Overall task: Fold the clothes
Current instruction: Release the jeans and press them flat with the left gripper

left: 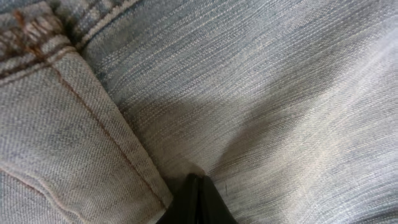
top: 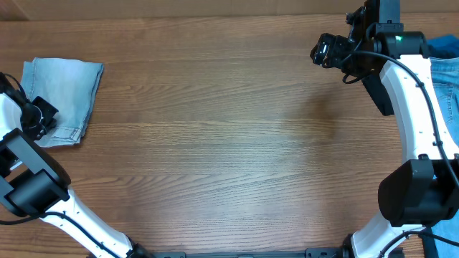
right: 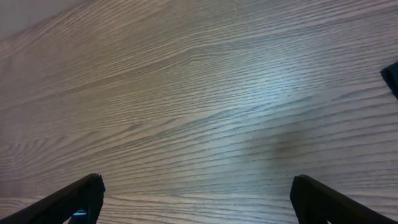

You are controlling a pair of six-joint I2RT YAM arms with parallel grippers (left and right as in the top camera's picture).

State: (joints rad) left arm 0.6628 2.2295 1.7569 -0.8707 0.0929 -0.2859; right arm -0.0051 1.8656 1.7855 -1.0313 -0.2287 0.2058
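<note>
Two grippers: left gripper [left: 196, 202] pressed together on denim shorts [top: 68, 82], right gripper [right: 196, 186] spread wide

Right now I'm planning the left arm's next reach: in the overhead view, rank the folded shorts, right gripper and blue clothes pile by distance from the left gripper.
1. folded shorts, top left, touching the left gripper.
2. right gripper, top right.
3. blue clothes pile, far right edge.
</note>
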